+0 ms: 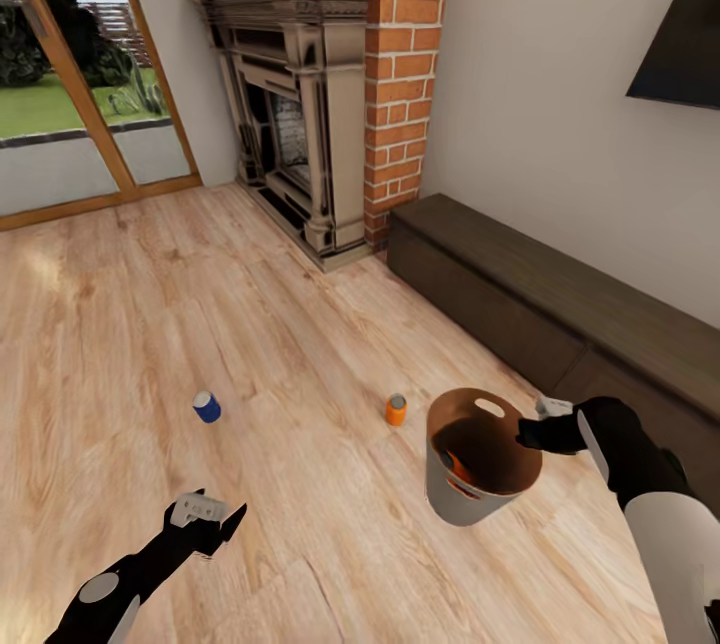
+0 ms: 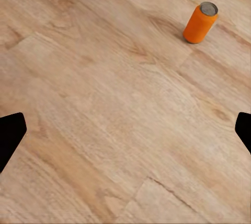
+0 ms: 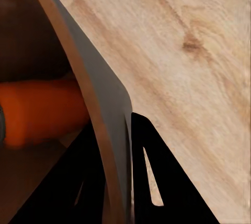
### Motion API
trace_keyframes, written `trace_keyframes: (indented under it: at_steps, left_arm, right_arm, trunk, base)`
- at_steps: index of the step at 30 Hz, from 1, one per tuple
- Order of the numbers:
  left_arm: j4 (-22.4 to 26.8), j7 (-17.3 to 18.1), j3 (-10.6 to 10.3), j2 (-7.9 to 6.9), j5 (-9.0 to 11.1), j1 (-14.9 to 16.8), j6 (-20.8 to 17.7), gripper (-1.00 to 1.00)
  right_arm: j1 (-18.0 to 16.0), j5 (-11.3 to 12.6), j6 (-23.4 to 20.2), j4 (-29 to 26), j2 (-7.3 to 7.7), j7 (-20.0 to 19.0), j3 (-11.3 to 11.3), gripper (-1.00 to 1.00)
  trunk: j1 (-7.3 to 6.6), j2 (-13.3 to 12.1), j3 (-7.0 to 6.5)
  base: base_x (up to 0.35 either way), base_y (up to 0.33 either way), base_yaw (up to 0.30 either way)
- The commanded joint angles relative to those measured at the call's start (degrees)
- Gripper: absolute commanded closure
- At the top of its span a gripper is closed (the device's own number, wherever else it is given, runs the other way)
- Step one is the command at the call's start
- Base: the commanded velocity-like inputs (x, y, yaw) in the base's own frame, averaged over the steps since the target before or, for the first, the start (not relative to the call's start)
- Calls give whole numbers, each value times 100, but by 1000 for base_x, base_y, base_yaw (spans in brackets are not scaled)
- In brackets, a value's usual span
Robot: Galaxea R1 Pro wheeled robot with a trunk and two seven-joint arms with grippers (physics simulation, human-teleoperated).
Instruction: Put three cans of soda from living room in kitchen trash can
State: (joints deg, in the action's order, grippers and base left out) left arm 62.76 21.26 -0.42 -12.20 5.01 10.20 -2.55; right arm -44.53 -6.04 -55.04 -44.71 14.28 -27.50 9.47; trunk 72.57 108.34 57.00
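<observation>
**One can in the pail, two cans on the floor**

I am in the living room, by the brick fireplace (image 1: pixel 310 114) and the dark low bench (image 1: pixel 560 304). My right gripper (image 1: pixel 528 436) is clamped on the rim of the tash can (image 1: pixel 445 499) — one finger inside the wall, one finger outside. I hold the pail up off the wooden floor (image 1: pixel 150 324), tipped a little. An orange can (image 1: pixel 458 469) lies inside it on its side.

Another orange can (image 1: pixel 397 409) stands upright on the floor, just beside the pail. The blue can (image 1: pixel 207 407) stands on the floor too, well apart from the orange one.

My left gripper (image 1: pixel 208 516) hangs low over bare floor, near the blue can. Its fingers are spread apart — nothing is between them.
</observation>
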Motion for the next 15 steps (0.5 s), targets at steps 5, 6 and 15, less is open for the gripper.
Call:
trace_keyframes:
  at_steps: [5,6,15]
  left_arm:
    - [-5,-8,-5,6,-9,0,-2,-100]
    - [-7,-11,-7,6,-10,0,-5,-100]
    - [-10,-9,-11,7,-9,0,-8,-100]
  right_arm:
    - [548,-491,860,76,7,22,39,100]
    - [711,-548,1254,101,6,107,48,100]
    - [1130,-610,2036,154,-1,386,68,100]
  trunk:
    - [0,0,-1]
    - [0,0,-1]
    - [0,0,-1]
  base:
    - [325,-66,0]
    - [319,-130,0]
    - [307,-166,0]
